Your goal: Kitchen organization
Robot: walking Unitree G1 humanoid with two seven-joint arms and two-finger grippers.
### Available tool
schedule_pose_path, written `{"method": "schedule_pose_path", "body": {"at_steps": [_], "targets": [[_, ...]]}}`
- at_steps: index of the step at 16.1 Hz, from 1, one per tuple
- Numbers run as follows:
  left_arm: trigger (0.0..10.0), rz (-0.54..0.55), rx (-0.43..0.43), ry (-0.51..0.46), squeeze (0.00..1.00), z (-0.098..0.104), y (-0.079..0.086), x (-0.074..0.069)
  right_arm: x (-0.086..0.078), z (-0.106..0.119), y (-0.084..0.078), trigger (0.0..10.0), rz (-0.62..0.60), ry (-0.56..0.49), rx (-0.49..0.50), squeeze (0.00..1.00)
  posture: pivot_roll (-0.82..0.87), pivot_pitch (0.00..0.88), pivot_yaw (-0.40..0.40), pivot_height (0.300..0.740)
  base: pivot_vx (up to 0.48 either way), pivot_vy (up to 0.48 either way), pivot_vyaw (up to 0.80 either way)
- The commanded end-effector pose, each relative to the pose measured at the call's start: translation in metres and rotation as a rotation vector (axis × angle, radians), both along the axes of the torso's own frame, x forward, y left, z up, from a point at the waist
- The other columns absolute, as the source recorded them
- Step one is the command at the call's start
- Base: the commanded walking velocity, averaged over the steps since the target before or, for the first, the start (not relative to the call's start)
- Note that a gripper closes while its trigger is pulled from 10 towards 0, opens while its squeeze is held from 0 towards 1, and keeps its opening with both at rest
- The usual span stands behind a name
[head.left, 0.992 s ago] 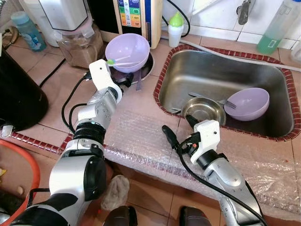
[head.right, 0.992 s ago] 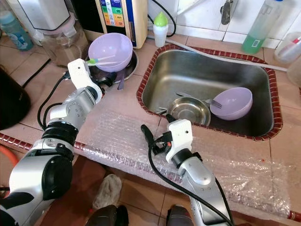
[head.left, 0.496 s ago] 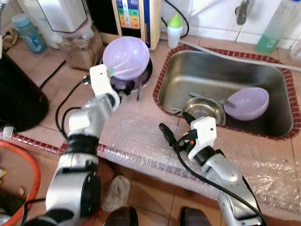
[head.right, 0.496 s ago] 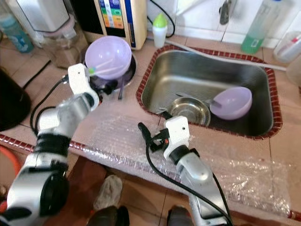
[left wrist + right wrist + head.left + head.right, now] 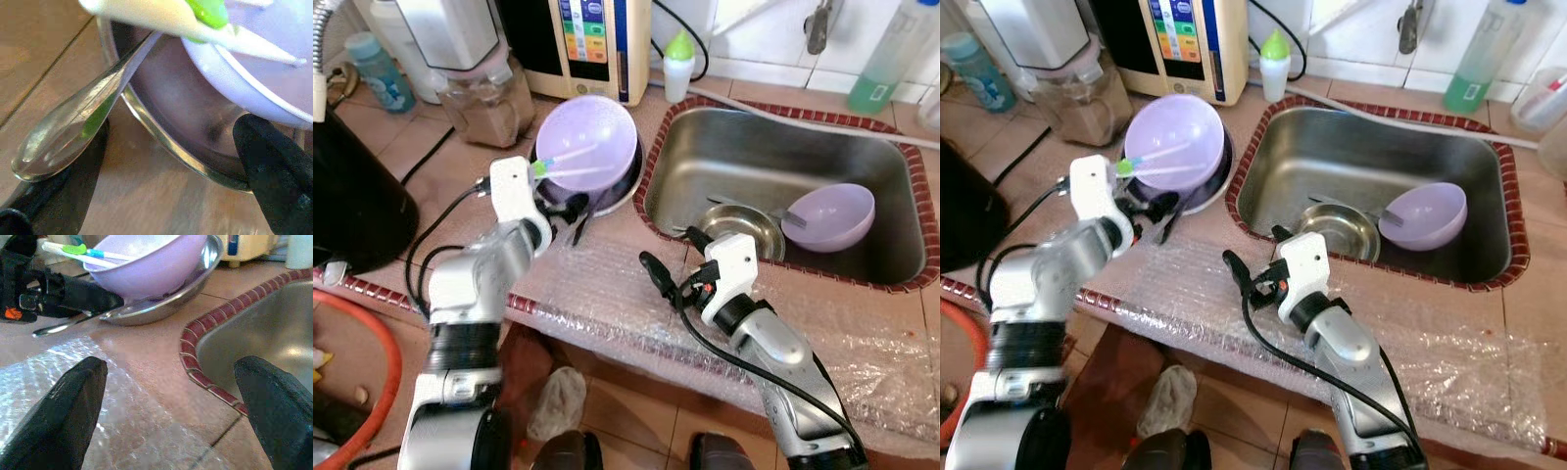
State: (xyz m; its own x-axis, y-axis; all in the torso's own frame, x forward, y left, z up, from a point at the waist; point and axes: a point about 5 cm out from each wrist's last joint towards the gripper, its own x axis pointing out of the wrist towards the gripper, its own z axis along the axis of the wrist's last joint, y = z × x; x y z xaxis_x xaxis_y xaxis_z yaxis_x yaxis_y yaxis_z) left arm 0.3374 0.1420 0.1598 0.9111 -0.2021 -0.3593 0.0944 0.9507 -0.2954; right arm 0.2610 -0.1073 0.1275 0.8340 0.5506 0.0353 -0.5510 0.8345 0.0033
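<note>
A lilac bowl (image 5: 587,147) holding white sticks with green and blue ends (image 5: 563,162) sits in a shallow steel plate (image 5: 625,188) on the tiled counter left of the sink. My left gripper (image 5: 566,209) is open at the plate's near rim (image 5: 166,147), and a steel spoon handle (image 5: 73,132) lies against one finger. My right gripper (image 5: 675,257) hovers open over the bubble wrap (image 5: 607,294) by the sink's front corner, nothing between its fingers. In the sink (image 5: 744,147) lie a second lilac bowl (image 5: 829,215), a steel dish (image 5: 736,227) and a fork (image 5: 773,208).
Along the back stand a blender jar (image 5: 484,93), a microwave oven (image 5: 592,44), a small green-capped bottle (image 5: 677,61) and a green soap bottle (image 5: 886,59). A black appliance (image 5: 352,206) fills the left counter. An orange hose is below left.
The steel plate with the lilac bowl has slid toward the counter's front, together with my left gripper as its arm drew back. My right gripper has edged a little left.
</note>
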Motion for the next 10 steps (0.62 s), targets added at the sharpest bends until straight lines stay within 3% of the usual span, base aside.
{"method": "schedule_pose_path", "body": {"at_steps": [1,5,10], "targets": [[10.0,0.021,0.031,0.077,0.00,-0.014,0.008,-0.009,0.000,0.000,0.002,10.0,0.036,0.005,0.016,0.00,-0.05,0.071,0.104,0.740,0.000,0.000,0.00],[10.0,0.033,0.046,0.060,0.00,-0.005,0.012,-0.017,0.000,0.004,0.006,10.0,0.130,0.015,0.028,0.00,-0.03,0.061,0.102,0.740,0.000,0.000,0.00],[10.0,0.025,0.068,0.037,0.00,0.006,0.011,-0.023,0.004,-0.001,0.002,10.0,0.124,0.016,0.004,0.00,-0.02,0.049,0.107,0.740,0.000,0.000,0.00]]}}
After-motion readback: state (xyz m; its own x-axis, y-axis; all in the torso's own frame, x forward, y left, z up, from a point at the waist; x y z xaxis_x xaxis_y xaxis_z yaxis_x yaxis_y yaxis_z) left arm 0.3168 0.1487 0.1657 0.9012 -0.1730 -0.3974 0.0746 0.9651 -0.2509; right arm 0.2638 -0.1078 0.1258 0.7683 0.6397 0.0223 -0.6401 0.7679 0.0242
